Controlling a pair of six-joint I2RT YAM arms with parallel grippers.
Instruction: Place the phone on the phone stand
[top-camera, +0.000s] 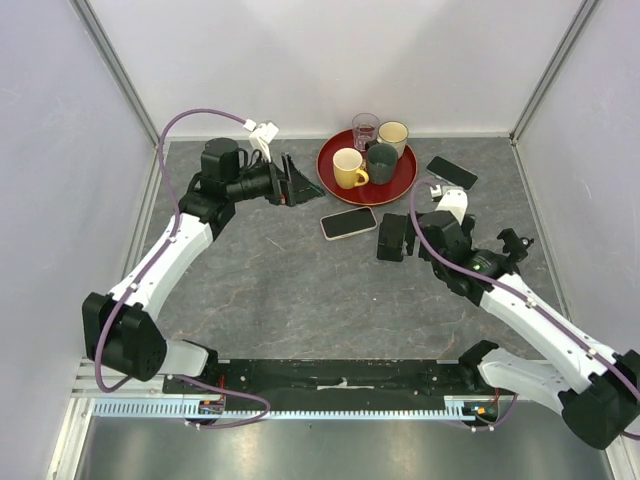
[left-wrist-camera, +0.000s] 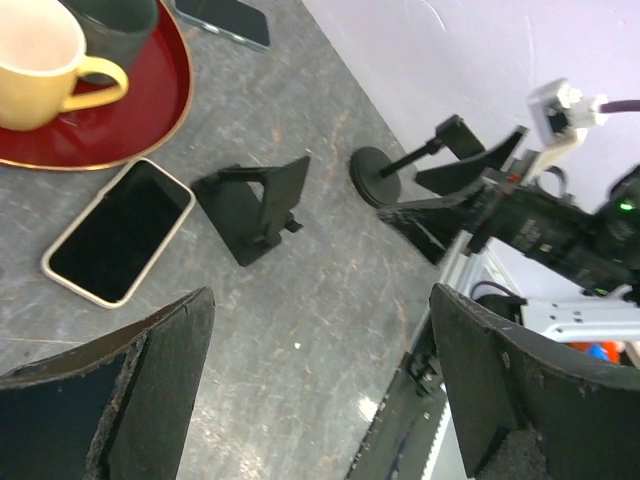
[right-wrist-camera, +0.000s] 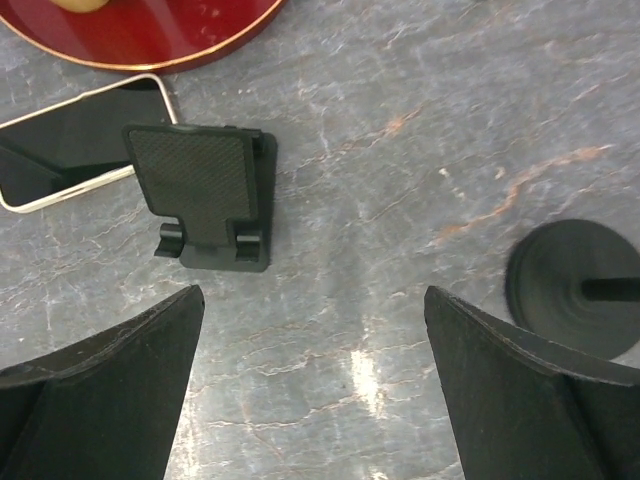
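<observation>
— If it's containers you want: red tray (top-camera: 365, 195) at back of surface (top-camera: 300, 290) holds 4 vessels: yellow mug (top-camera: 349, 168), dk green mug (top-camera: 381, 162), clear glass (top-camera: 365, 128), pale mug (top-camera: 393, 133). Can't tell what's inside any of them.
— Where's the phone (top-camera: 349, 222)?
— Flat on surface, screen up, just in front of tray. Not on the phone stand (right-wrist-camera: 205, 195); stand sits upright just beside its right end.
— Grippers?
— Both fingers wide apart, holding nothing. The right gripper (right-wrist-camera: 312, 300) is near and faces the stand, w/ phone just past it. The left gripper (left-wrist-camera: 320, 295) hovers back-left of phone, further off.
— Anything unclear?
— 2nd dark phone (top-camera: 452, 171) right of tray, cut off in left wrist view. Round-base holder (right-wrist-camera: 578, 290) clipped by frame edge in right wrist view. In top view, stand blends w/ right gripper, black on black, can't separate them.
</observation>
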